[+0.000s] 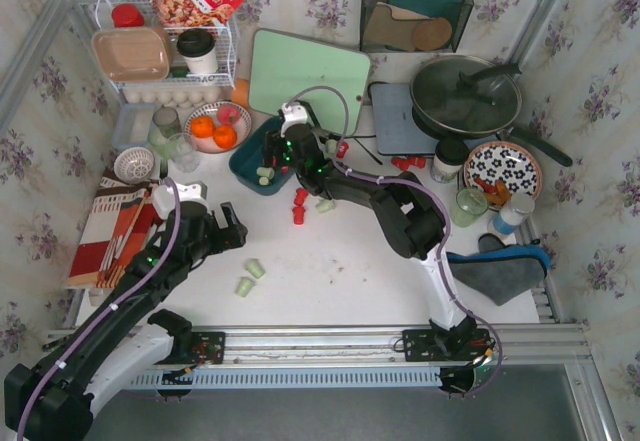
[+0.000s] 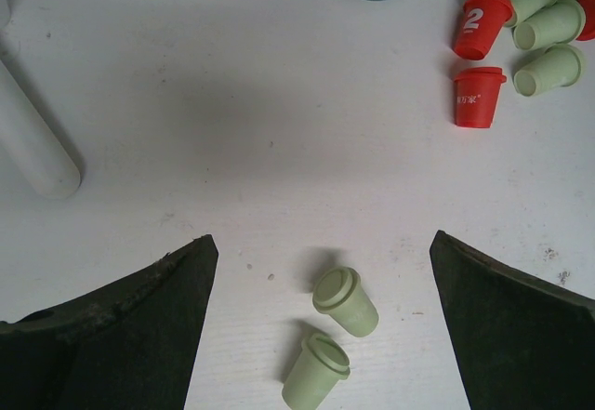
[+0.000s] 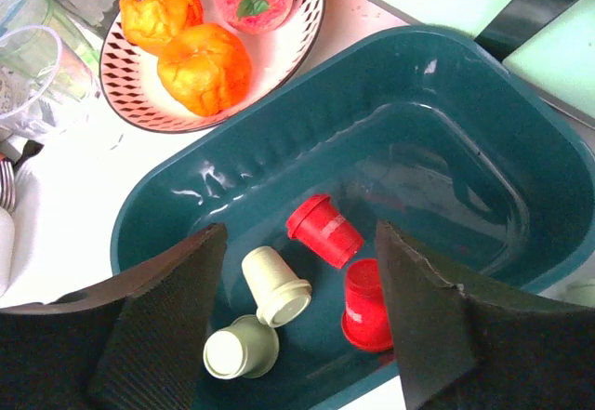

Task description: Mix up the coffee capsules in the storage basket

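One storage basket is counted, holding four coffee capsules: two red capsules, two pale green capsules. Several loose green capsules are counted on the table. Two oranges are counted on one plate.

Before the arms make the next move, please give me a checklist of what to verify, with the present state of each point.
1. Right gripper jaws open, holding nothing: ok.
2. Storage basket has both colours, two red capsules and two pale capsules: ok.
3. All capsules inside the basket: not ok, loose capsules lie on the table.
4. Left gripper jaws open above a green pair: ok.
5. That pair standing upright: not ok, both lie on their sides.
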You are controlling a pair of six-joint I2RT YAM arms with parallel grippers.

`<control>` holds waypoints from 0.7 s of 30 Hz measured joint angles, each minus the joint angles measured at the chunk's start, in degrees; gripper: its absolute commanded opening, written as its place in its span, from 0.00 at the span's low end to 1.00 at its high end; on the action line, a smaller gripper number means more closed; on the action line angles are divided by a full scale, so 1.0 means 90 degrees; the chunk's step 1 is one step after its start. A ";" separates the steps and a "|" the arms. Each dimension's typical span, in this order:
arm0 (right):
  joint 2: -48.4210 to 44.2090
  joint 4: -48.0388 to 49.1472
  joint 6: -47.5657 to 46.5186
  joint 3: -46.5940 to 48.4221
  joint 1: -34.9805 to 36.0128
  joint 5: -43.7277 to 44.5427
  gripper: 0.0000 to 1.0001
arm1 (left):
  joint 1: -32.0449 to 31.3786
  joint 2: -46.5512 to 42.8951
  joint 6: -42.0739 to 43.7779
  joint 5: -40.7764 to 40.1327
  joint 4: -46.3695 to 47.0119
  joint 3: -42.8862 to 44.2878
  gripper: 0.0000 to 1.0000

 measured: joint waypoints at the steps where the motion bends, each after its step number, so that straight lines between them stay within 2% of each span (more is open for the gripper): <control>1: -0.0012 -0.0058 -0.0005 0.0032 -0.0002 -0.0005 0.76 | 0.0000 0.0007 0.0000 0.0000 0.0000 0.0000 0.99; 3: -0.0061 -0.0185 -0.0058 0.0073 0.0000 -0.0085 0.78 | 0.0000 0.0039 0.0000 0.0000 0.0000 0.0000 0.99; 4: -0.0117 -0.0267 -0.0112 0.0075 0.0000 -0.0124 0.83 | 0.0000 0.0049 0.0000 0.0000 -0.0002 0.0000 0.99; 5: -0.0209 -0.0391 -0.0153 0.0073 0.0000 -0.0112 0.95 | 0.0000 0.0049 0.0000 0.0000 0.0000 0.0000 0.99; 6: -0.0313 -0.0469 -0.0182 0.0063 0.0005 -0.0112 0.99 | 0.0000 0.0049 0.0000 0.0000 0.0000 0.0000 0.99; 13: -0.1591 -0.0865 -0.0850 -0.0612 0.0017 0.0408 1.00 | 0.0000 0.0143 0.0000 0.0010 0.0010 -0.0002 0.99; 21: -0.3475 -0.1433 -0.1610 -0.2203 0.0017 0.2317 1.00 | 0.0000 0.0578 0.0046 0.0277 0.0015 0.0012 0.97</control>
